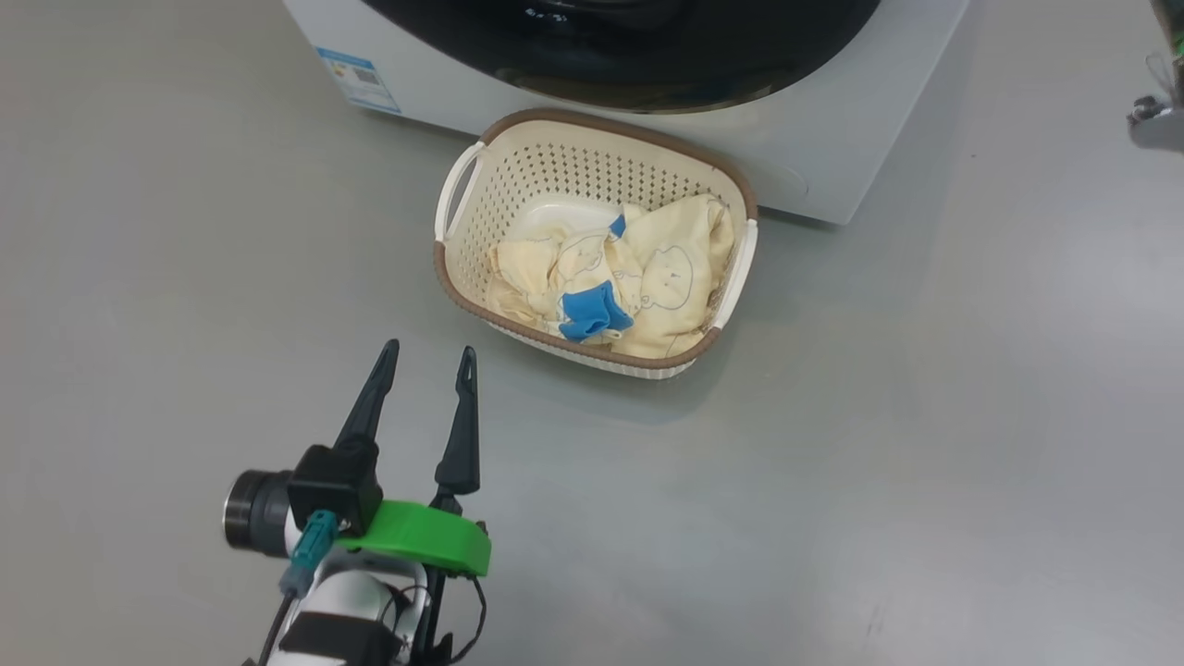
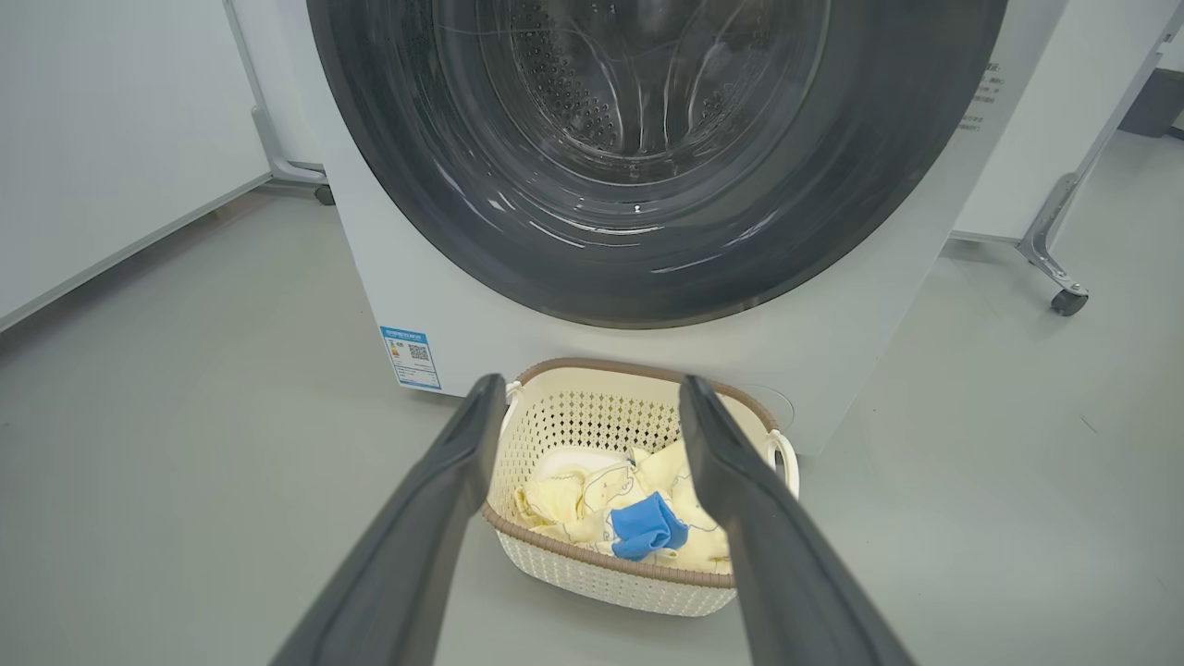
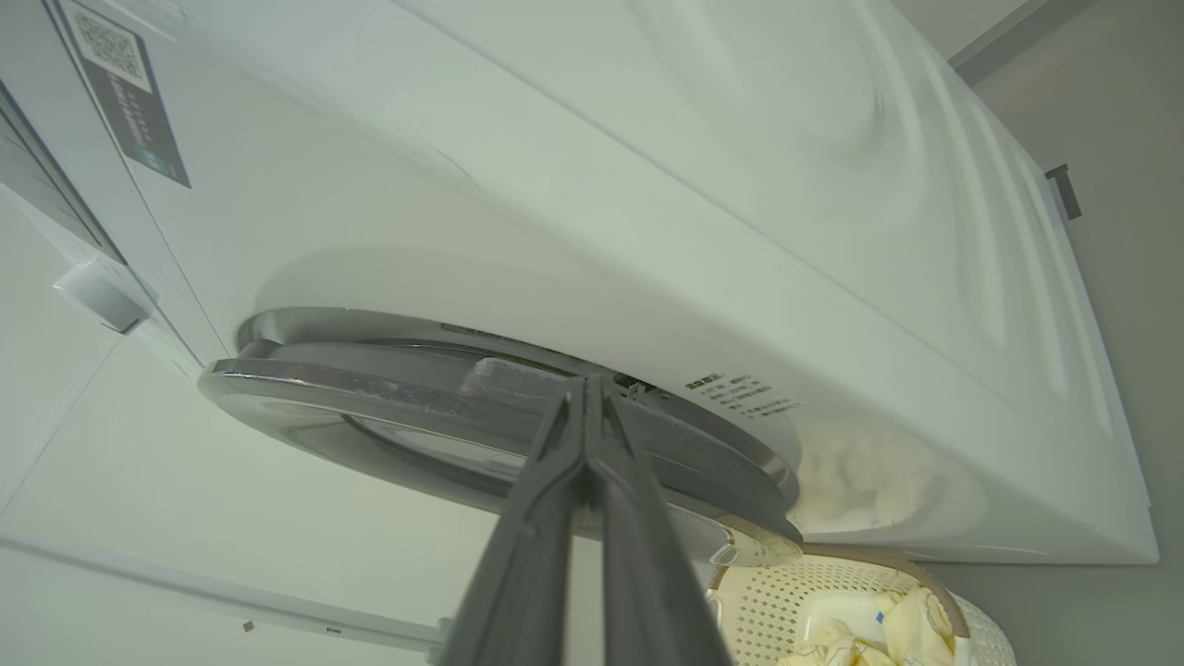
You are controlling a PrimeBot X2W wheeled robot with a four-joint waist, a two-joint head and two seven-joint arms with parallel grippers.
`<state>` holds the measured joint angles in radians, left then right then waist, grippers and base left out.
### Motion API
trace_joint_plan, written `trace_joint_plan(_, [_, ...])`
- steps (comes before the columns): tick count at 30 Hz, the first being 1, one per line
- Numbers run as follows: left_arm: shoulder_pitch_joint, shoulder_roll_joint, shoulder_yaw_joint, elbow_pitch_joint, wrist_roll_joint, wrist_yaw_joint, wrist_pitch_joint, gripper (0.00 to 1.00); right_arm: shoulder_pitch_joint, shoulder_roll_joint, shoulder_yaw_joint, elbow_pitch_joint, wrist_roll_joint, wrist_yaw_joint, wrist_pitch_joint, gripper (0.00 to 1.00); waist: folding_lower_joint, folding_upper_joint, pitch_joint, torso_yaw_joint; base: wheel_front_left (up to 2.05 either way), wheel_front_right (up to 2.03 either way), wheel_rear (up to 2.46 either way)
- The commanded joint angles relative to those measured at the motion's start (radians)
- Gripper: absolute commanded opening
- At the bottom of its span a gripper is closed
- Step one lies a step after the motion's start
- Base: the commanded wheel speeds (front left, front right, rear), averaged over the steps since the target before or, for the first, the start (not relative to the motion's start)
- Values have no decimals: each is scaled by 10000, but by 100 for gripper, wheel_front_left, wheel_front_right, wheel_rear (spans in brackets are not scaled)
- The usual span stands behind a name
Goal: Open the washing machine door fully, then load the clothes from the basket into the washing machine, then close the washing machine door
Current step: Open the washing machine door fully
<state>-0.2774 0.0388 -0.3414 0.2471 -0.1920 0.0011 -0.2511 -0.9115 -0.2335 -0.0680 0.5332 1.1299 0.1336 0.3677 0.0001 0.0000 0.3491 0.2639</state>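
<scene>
The washing machine point(image 2: 444, 305) is white and stands on the grey floor. Its door point(image 2: 647, 268), black-rimmed with a glass centre, lies against its front. Right below it on the floor sits the cream basket point(image 1: 518, 171), which holds the pale yellow clothes point(image 1: 666, 268) with a blue patch. My left gripper point(image 1: 428, 351) hovers open and empty a short way before the basket's near left corner; the basket point(image 2: 592, 578) and clothes point(image 2: 592, 495) show between its fingers. My right gripper point(image 3: 588, 381) is shut, its tips at the edge of the door's rim point(image 3: 370, 388), up beside the machine's front point(image 3: 518, 185).
A blue label point(image 1: 359, 79) marks the machine's lower left corner. White panels on wheeled legs point(image 2: 1064, 296) stand to either side of the machine. Open grey floor point(image 1: 832, 481) surrounds the basket.
</scene>
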Motion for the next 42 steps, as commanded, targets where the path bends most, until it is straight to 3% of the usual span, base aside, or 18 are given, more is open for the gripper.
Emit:
trace_joint_plan(1, [-321,114,200,-353,-93,71,-107,100,-589,-98,144,-224,-158,-29,195,0,-1,0,255,246,0,0,0])
trace_joint_plan(13, [-732,114,-227,-457,-578,284,-107,100,-2202,6,471,374,-565,-29,1420,0,-1,0,952,811,0,0,0])
trace_joint_plan(28, [-1029,114,-804,-530,-945,482,-107,100,-3455,213,358,1477,-934,-29,1862,0,-1,0,1460,1258,0,0,0])
trace_joint_plan(42, [-1110,114,-979,-501,-1106,543,-107,100,-4000,496,80,2328,-298,-29,2972,0,-1,0,1463,1437,0,0,0])
